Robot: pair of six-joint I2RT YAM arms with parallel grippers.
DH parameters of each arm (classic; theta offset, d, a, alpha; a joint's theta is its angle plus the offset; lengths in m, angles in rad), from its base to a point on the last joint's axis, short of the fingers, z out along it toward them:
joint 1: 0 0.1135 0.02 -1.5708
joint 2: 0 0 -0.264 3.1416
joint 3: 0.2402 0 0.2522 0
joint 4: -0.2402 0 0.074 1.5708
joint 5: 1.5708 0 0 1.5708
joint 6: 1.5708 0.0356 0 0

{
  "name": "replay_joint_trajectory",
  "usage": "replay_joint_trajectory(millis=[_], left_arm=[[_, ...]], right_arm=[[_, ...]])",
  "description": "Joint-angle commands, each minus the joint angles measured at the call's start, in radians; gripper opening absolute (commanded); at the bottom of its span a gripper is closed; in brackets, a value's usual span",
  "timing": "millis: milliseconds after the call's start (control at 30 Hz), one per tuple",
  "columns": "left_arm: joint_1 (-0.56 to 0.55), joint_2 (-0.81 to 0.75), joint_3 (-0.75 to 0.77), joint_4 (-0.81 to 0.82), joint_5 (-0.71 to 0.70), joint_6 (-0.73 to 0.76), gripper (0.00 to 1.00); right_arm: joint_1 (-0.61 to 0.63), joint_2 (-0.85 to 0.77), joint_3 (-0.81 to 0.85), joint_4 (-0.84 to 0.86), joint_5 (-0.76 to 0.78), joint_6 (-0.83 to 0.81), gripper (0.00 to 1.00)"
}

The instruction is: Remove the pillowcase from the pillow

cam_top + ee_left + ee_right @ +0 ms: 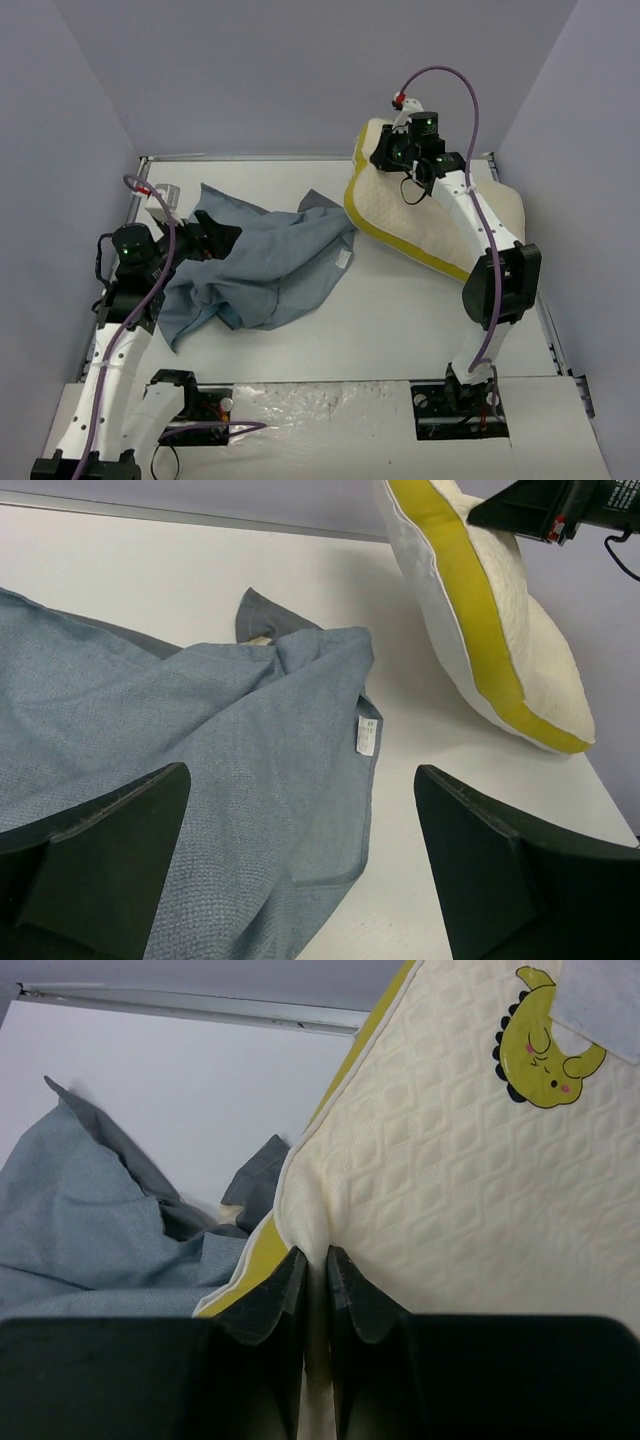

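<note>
The blue-grey pillowcase (262, 270) lies crumpled on the table at the left, apart from the pillow; it also shows in the left wrist view (190, 750) and the right wrist view (80, 1230). The cream quilted pillow (425, 215) with a yellow edge band is tilted up at the back right, also in the left wrist view (500, 630). My right gripper (316, 1265) is shut on a fold of the pillow (450, 1160) at its top corner (405, 150). My left gripper (300, 880) is open, above the pillowcase, holding nothing.
A white tag (366, 735) is sewn on the pillowcase edge. A yellow dinosaur patch (540, 1025) marks the pillow. The table (380, 320) has a raised back rim (250, 158); grey walls close in on three sides.
</note>
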Motion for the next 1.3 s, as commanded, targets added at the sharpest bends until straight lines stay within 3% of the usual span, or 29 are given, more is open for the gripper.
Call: replay_joint_trajectory(millis=[0,33,100,133,167,233,333,433,600,733,900,1133,1267], left_arm=[[-0.006,0.138,0.086,0.04,0.01,-0.04,0.94],[-0.014,0.139,0.098,0.04,0.01,-0.043,0.94],[-0.061,0.272,0.132,-0.014,-0.004,-0.016,0.94],[-0.086,0.34,0.166,-0.049,-0.024,0.001,0.94],[-0.135,0.366,0.178,-0.061,-0.074,0.033,0.94],[-0.176,0.415,0.21,-0.083,-0.114,0.079,0.94],[-0.236,0.475,0.238,-0.121,-0.179,0.115,0.94],[-0.25,0.491,0.211,-0.057,-0.179,0.098,0.94],[-0.249,0.383,0.166,0.083,-0.203,0.02,0.94],[-0.249,0.304,0.239,-0.02,-0.196,0.029,0.94],[-0.247,0.229,0.329,-0.23,-0.238,0.145,0.94],[-0.247,0.069,0.136,-0.166,-0.263,0.253,0.94],[-0.247,0.03,0.125,-0.209,-0.339,0.277,0.94]], right_arm=[[-0.006,-0.083,-0.014,0.067,-0.045,-0.018,0.13],[-0.004,-0.082,-0.017,0.067,-0.042,-0.02,0.13],[-0.007,-0.066,-0.014,0.064,-0.045,-0.029,0.34],[-0.01,-0.063,-0.011,0.061,-0.053,-0.046,0.56],[-0.01,-0.056,-0.005,0.053,-0.071,-0.057,0.64],[-0.013,-0.059,0.009,0.036,-0.121,-0.087,0.78],[-0.039,-0.101,0.008,0.029,-0.299,-0.153,0.87],[-0.058,-0.144,-0.017,0.026,-0.456,-0.187,0.89],[-0.121,-0.238,-0.096,-0.06,-0.355,-0.173,0.97],[-0.2,-0.363,-0.217,-0.114,-0.18,-0.273,1.0],[-0.34,-0.531,-0.429,-0.126,-0.225,-0.409,1.0],[-0.374,-0.677,-0.569,-0.126,-0.044,-0.413,1.0],[-0.375,-0.715,-0.604,-0.12,0.039,-0.353,1.0]])
